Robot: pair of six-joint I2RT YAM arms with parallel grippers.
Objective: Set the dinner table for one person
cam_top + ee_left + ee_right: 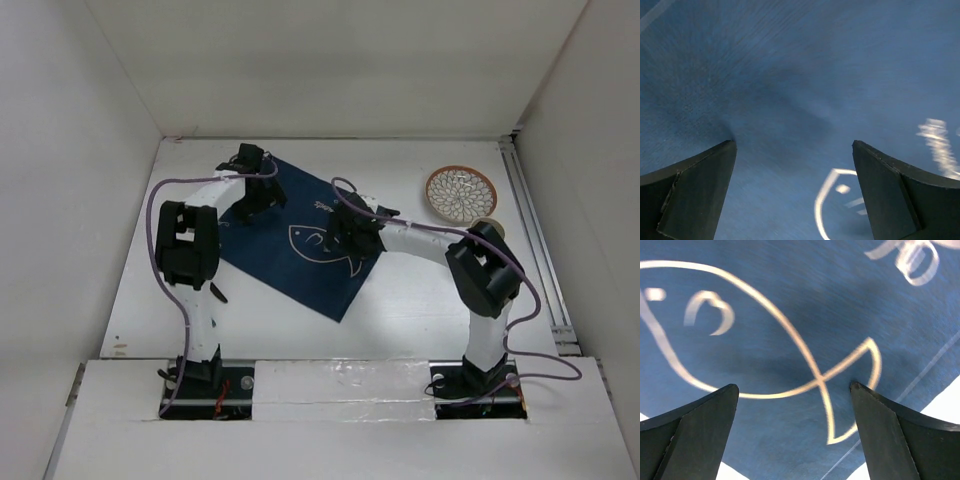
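Note:
The white dinner table (420, 300) fills the top view. A dark blue placemat (300, 265) with a white fish drawing lies on it, turned at an angle. My left gripper (262, 205) is open and empty, low over the mat's far left part; the left wrist view shows only blue cloth (800, 75) between its fingers (695, 185). My right gripper (340, 232) is open and empty over the mat's right side, above the fish's tail (850, 385), close to the mat's edge. A round patterned plate (460, 193) sits on the table at the far right.
White walls enclose the table on the left, back and right. A metal rail (535, 240) runs along the right edge. A small brownish object (487, 222) sits just in front of the plate, partly hidden by the right arm.

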